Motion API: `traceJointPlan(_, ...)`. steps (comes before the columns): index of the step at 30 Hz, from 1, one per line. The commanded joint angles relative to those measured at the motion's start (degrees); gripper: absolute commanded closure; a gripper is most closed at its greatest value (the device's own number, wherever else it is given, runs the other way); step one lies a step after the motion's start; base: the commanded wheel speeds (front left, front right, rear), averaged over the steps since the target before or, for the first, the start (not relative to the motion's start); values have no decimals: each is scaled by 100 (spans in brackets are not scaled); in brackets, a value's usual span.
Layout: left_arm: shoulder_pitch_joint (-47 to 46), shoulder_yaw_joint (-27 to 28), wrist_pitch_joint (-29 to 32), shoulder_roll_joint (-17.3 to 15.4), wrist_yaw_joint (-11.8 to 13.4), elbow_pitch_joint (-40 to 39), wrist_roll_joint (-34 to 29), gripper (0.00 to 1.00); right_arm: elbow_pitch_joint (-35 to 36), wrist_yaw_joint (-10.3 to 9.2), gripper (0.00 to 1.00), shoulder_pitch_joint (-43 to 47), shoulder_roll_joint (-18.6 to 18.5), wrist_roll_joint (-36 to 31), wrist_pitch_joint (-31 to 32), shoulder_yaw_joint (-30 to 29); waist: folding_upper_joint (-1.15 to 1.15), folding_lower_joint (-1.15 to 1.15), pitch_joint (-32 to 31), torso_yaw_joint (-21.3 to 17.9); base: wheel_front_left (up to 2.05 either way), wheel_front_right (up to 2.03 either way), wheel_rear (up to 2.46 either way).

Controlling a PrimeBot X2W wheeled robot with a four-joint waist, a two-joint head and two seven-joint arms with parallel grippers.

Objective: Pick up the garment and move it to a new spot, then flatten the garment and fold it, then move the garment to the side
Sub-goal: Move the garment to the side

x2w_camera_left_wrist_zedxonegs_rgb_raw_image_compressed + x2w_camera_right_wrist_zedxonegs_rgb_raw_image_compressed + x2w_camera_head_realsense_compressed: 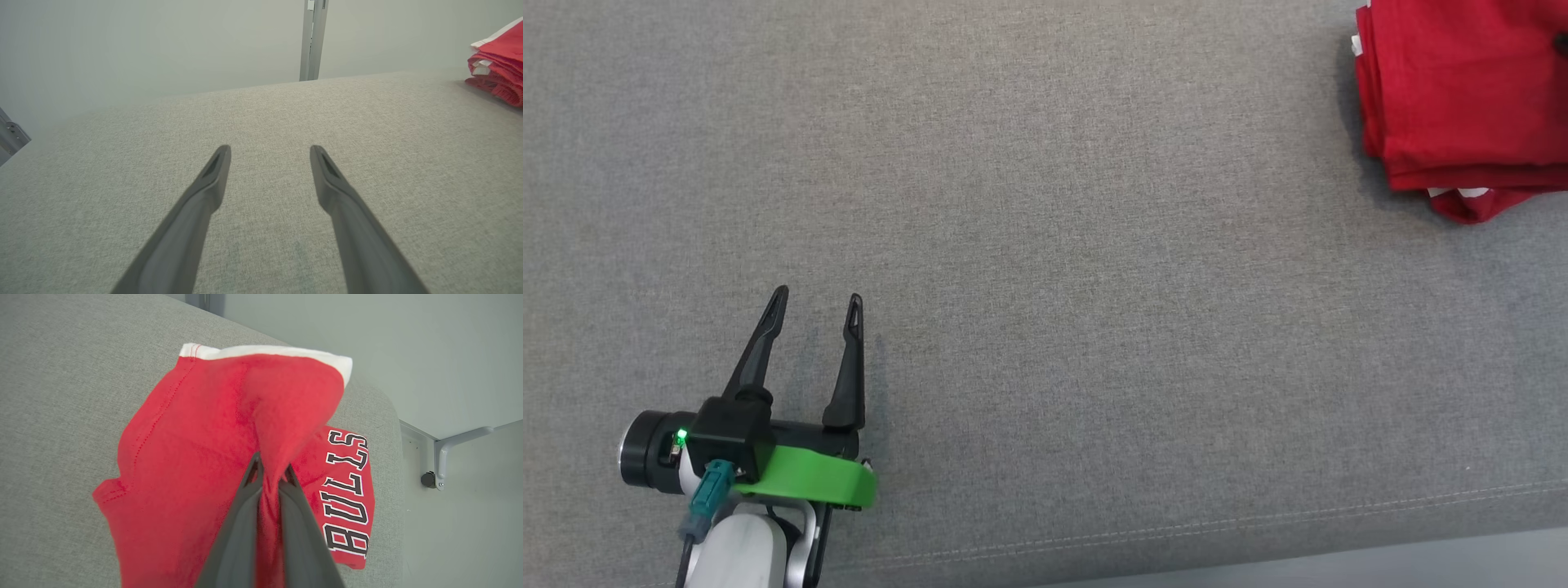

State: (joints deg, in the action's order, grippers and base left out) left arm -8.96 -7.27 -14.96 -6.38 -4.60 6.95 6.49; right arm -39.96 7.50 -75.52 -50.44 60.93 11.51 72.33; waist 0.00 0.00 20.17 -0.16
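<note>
While the left end effector (818, 294) hangs over the near left of the grey fabric tabletop (1094, 245), fingers spread and nothing between them, the right end effector (271, 475) is closed on a raised fold of the red garment (1462, 106). That garment lies folded in layers at the far right, close to the tabletop's rounded corner, with white trim and "BULLS" lettering showing. Between the two stretches wide bare cloth, and the stitched front edge runs along the bottom of the head view.
</note>
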Motion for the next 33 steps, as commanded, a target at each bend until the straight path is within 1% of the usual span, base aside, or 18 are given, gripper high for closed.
traceJointPlan(1, -108, 28, -23, -51, -10, -41, -21, 0, -38, -3, 100, -88, -92, 33, 34, 23, 0, 0, 58, 13, 0, 0, 0)
traceJointPlan(14, -168, 95, -23, -154, 17, -222, -50, 0, -284, -6, 100, -517, -384, -265, 246, 92, 0, 0, 413, -15, 0, 0, 0)
traceJointPlan(20, -190, 73, -23, -151, 12, -234, -42, 0, -399, -6, 100, -563, -454, -416, 326, 106, 0, 0, 505, 11, 0, 0, 0)
traceJointPlan(27, -225, 94, -23, -167, 19, -218, -20, 0, -467, -6, 100, -592, -455, -565, 270, 114, 0, 0, 516, 67, 0, 0, 0)
traceJointPlan(28, -225, 97, -23, -168, 18, -214, -16, 0, -483, -6, 88, -596, -451, -603, 260, 115, 0, 0, 515, 75, 0, 0, 0)
traceJointPlan(29, -226, 100, -23, -167, 20, -213, -13, 0, -499, -6, 57, -607, -443, -660, 235, 115, 0, 0, 516, 83, 0, 0, 0)
traceJointPlan(30, -228, 102, -23, -165, 22, -213, -10, 0, -517, -6, 10, -610, -434, -735, 222, 115, 0, 0, 516, 89, 0, 0, 0)
traceJointPlan(31, -229, 102, -23, -163, 23, -210, -9, 0, -538, -6, 0, -597, -426, -810, 227, 116, 0, 0, 514, 96, 0, 0, 0)
traceJointPlan(33, -227, 104, -23, -152, 30, -213, -6, 0, -571, -6, 0, -615, -420, -984, 182, 117, 0, 0, 512, 108, 0, 0, 0)
